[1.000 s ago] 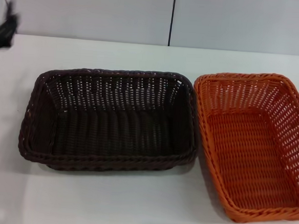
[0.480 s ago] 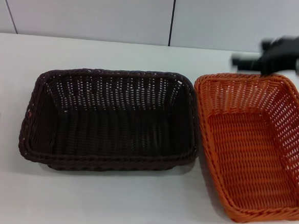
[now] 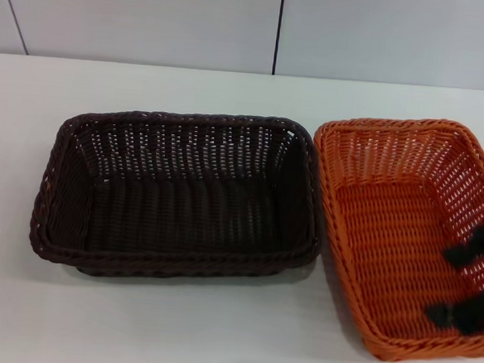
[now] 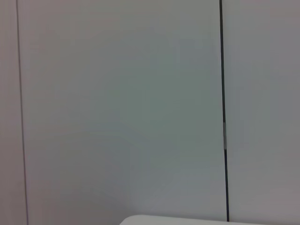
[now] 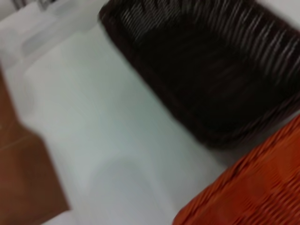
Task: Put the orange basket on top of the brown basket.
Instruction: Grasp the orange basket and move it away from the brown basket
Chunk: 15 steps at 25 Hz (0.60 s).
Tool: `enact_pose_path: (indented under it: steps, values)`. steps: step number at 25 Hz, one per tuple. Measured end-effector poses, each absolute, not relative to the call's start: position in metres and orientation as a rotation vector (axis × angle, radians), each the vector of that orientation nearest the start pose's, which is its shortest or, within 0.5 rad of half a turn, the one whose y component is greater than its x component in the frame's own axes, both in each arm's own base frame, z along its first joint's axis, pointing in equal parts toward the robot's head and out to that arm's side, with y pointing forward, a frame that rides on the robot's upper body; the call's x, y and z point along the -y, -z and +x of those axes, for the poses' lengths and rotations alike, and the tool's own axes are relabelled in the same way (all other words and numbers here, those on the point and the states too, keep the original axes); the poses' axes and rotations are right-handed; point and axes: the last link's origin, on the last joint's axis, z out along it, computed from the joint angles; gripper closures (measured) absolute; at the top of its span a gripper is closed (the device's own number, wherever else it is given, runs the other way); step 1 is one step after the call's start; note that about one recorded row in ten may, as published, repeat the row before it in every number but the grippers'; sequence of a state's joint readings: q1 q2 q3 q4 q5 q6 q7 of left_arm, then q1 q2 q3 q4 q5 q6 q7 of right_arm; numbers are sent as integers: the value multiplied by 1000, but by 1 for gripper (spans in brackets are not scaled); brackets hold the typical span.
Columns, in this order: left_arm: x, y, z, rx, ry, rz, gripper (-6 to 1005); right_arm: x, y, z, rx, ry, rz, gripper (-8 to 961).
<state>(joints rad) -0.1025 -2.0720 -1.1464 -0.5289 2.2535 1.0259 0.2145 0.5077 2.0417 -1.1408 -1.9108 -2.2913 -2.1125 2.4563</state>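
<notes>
The orange basket sits on the white table at the right, open side up. The brown basket sits just left of it, also open side up, and their rims nearly touch. My right gripper is over the orange basket's front right part, inside its rim, with its two black fingers spread apart and nothing between them. The right wrist view shows the brown basket and a corner of the orange basket. My left gripper is out of view.
The white table reaches around both baskets, with a grey panelled wall behind it. The left wrist view shows only that wall and a sliver of table. The right wrist view shows the table's edge with brown floor beyond.
My right gripper has come from behind the orange basket's far rim down to its front right part. My left arm, seen at the far left one second ago, has left the view.
</notes>
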Motion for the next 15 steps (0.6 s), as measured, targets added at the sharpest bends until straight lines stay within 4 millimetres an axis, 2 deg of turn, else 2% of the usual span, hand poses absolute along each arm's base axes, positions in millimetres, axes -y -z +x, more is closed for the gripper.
enact_pose_path:
  steps: [4, 8, 15]
  values:
    - [-271, -18, -381, 657, 452, -1237, 290, -271, -89, 137, -665, 424, -2884, 186]
    - [-272, -18, -380, 659, 461, -1234, 290, -273, -82, 146, -682, 532, -2869, 187]
    - [-272, -17, -380, 677, 479, -1232, 290, -279, -71, 152, -688, 602, -2874, 187]
